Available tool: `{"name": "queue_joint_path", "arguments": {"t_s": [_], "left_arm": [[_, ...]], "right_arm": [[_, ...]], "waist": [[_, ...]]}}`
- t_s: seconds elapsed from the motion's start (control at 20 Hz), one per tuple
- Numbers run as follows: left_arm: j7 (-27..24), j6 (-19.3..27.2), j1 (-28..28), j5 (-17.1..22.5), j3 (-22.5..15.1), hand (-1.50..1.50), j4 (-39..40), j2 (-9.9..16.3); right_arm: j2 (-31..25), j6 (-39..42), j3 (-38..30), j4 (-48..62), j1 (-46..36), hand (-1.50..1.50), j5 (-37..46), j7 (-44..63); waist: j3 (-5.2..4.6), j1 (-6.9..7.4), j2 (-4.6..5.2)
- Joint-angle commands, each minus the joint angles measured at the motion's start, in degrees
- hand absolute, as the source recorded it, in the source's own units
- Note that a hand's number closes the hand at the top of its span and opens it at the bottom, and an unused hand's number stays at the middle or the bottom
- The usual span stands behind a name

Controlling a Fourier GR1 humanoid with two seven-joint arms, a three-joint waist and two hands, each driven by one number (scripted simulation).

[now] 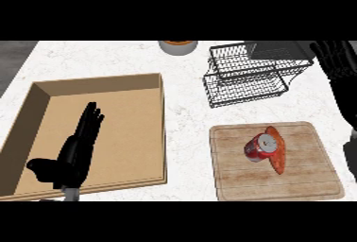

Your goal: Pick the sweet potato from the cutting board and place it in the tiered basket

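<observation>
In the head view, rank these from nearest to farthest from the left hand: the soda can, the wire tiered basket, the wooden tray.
From the left hand:
1. Wooden tray: the hand shows over its floor, at the view's left.
2. Soda can: standing on the cutting board against the sweet potato, lower right.
3. Tiered basket: upper right, beyond the board.

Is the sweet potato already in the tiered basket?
No, the sweet potato lies on the cutting board beside a red can.
</observation>
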Motion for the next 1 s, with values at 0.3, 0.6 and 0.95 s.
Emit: {"name": "queue_joint_path", "arguments": {"t_s": [0.3, 0.6, 0.95], "left_arm": [[2.0, 2.7, 0.3, -6.1, 5.5, 0.0, 3.0, 9.0], [6.4, 0.9, -4.3, -8.9, 6.6, 0.0, 3.8, 14.4], [5.9, 0.9, -7.4, -10.9, 5.7, 0.0, 7.5, 12.2]], "right_arm": [[9.6, -19.6, -21.8, 0.3, 5.4, 1.5, -10.4, -4.2], [9.0, -32.2, -13.7, 2.9, 26.7, -1.5, 7.7, 14.9], [-5.5, -18.3, -9.4, -15.3, 35.9, -1.5, 9.3, 36.0]], "waist": [[3.73, -8.57, -1.94], [1.21, -1.94, 1.88], [1.1, -0.74, 1.97]]}}
